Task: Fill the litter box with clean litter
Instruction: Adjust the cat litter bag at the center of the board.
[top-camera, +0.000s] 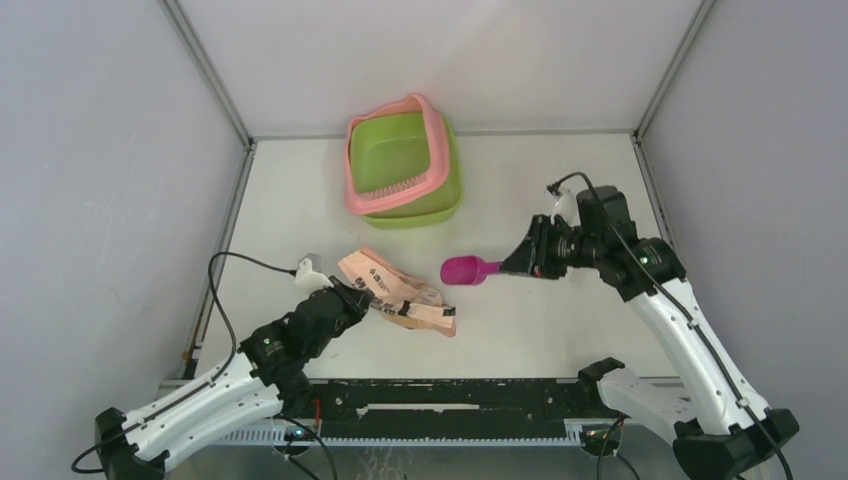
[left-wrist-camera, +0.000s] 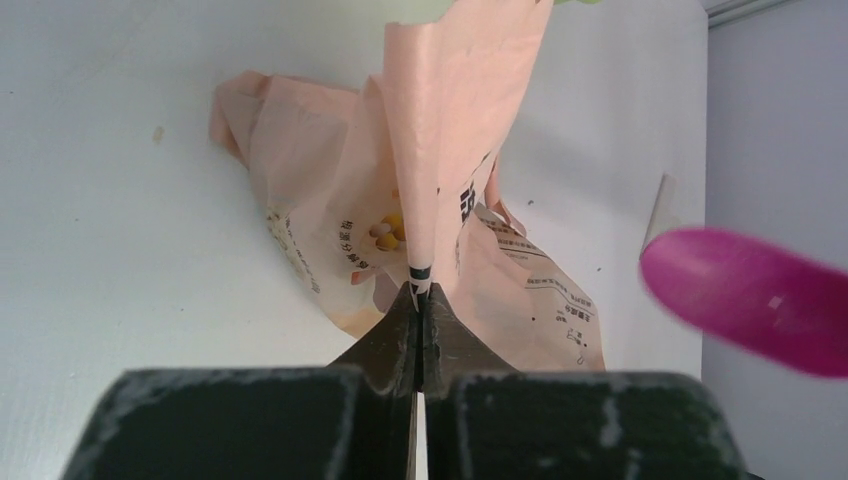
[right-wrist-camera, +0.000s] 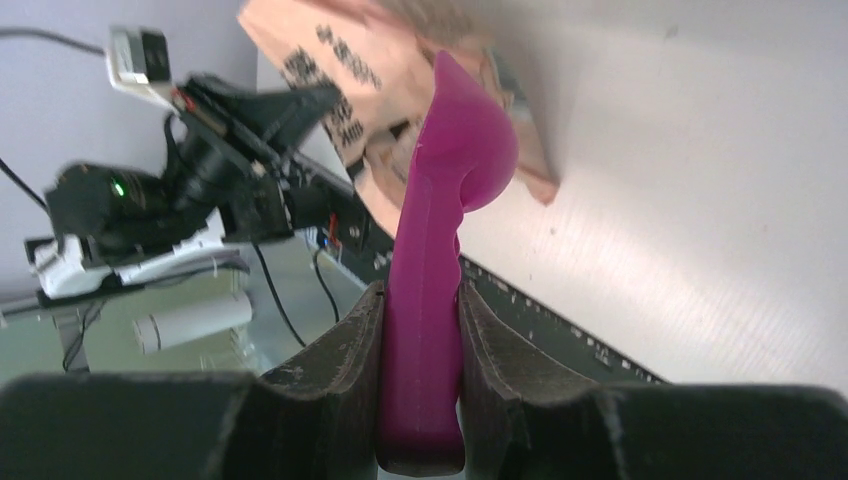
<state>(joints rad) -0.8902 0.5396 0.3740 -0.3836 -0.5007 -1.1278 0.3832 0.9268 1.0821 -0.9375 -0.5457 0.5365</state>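
Litter box (top-camera: 403, 165): pink rim, lime basin.
Table (top-camera: 560, 325): white, between grey walls (top-camera: 100, 150).
Left gripper (left-wrist-camera: 420, 295): pinching bag (left-wrist-camera: 320, 180).
Right gripper (right-wrist-camera: 420, 292): clamping scoop (right-wrist-camera: 465, 150).

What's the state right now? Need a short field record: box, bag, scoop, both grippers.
litter box: far middle of the table, basin looks empty
litter: none visible
bag: crumpled, near the left arm
left gripper: shut on a bag edge
scoop: bowl pointing toward the bag
right gripper: shut on the scoop handle
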